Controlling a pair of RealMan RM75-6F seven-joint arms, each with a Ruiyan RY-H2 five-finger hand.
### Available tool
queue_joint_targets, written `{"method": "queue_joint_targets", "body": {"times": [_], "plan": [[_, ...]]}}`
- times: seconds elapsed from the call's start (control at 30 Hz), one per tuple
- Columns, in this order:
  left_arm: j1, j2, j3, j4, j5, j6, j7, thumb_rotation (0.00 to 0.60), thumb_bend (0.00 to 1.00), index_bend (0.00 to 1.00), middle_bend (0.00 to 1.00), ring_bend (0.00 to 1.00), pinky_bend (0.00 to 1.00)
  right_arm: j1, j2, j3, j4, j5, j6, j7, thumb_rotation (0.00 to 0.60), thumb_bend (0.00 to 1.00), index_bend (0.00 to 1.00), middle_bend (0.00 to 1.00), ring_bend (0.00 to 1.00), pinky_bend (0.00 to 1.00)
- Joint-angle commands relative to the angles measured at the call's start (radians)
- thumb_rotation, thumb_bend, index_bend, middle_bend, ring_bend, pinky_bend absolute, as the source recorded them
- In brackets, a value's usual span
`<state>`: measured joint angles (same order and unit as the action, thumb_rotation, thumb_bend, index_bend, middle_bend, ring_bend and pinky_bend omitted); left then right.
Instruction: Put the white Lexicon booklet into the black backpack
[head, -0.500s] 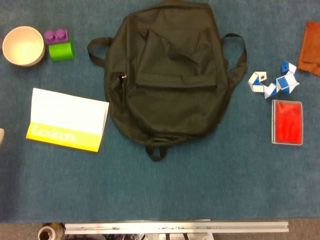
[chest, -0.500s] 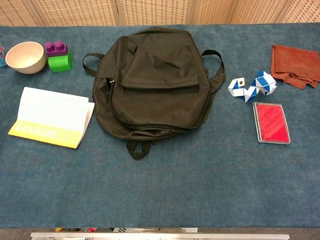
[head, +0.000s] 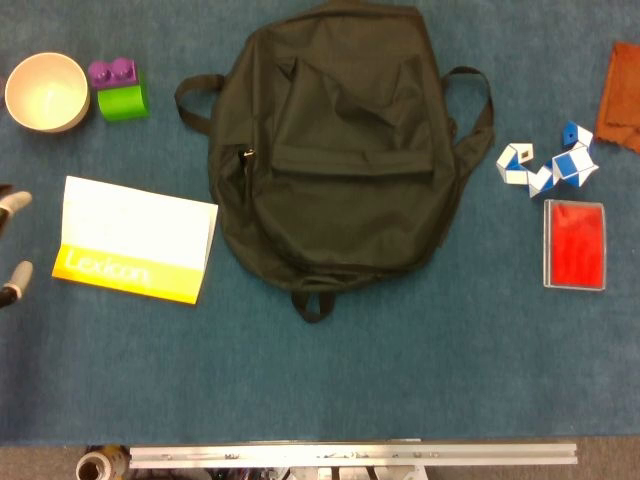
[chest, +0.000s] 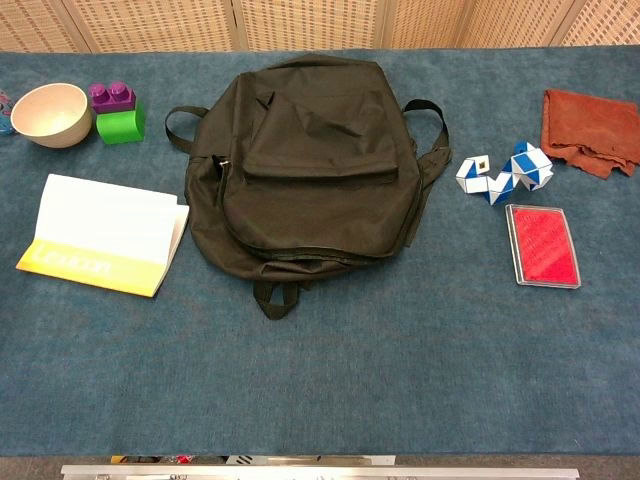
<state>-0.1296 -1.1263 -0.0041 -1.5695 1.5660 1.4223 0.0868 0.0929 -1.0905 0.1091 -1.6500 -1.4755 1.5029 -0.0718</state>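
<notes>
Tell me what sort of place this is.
Probably a robot test bench: blue cloth tabletop edged by a metal rail, woven screens behind, and a black backpack among assorted props.

Lexicon booklet (head: 135, 240) left of black backpack (head: 335, 150), robot hand (head: 12, 245) beside booklet

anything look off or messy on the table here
Nothing is spilled or damaged. The Lexicon booklet lies slightly askew left of the closed black backpack, and the rust-orange cloth is crumpled. The left hand is just entering at the edge.
</notes>
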Motion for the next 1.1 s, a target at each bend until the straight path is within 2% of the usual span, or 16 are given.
{"method": "queue_joint_targets", "body": {"times": [0.03, 0.33, 0.67, 0.8, 1.1], "plan": [[-0.032, 0.002, 0.021, 0.028, 0.040, -0.042, -0.014, 0.600, 0.29, 0.20, 0.19, 0.17, 0.23, 0.002, 0.004, 0.006, -0.007, -0.001, 0.006, -0.002, 0.600, 0.19, 0.19, 0.32, 0.27, 0.40], [-0.124, -0.030, 0.064, 0.096, 0.088, -0.203, -0.002, 0.600, 0.29, 0.17, 0.16, 0.15, 0.20, 0.006, -0.004, -0.008, -0.009, -0.016, -0.005, -0.008, 0.600, 0.19, 0.19, 0.32, 0.27, 0.40], [-0.226, -0.043, 0.093, 0.084, 0.028, -0.444, 0.080, 0.600, 0.29, 0.05, 0.07, 0.07, 0.16, 0.003, -0.019, -0.017, 0.006, -0.023, -0.003, -0.003, 0.600, 0.19, 0.19, 0.32, 0.27, 0.40], [-0.245, -0.069, 0.090, 0.096, -0.001, -0.485, 0.088, 0.600, 0.25, 0.00, 0.03, 0.03, 0.14, 0.004, -0.023, -0.020, 0.009, -0.025, -0.008, -0.004, 0.600, 0.19, 0.19, 0.32, 0.27, 0.40], [-0.278, -0.112, 0.089, 0.133, -0.043, -0.537, 0.106, 0.600, 0.24, 0.00, 0.03, 0.03, 0.14, 0.005, -0.029, -0.024, 0.017, -0.022, -0.016, -0.001, 0.600, 0.19, 0.19, 0.32, 0.27, 0.40]]}}
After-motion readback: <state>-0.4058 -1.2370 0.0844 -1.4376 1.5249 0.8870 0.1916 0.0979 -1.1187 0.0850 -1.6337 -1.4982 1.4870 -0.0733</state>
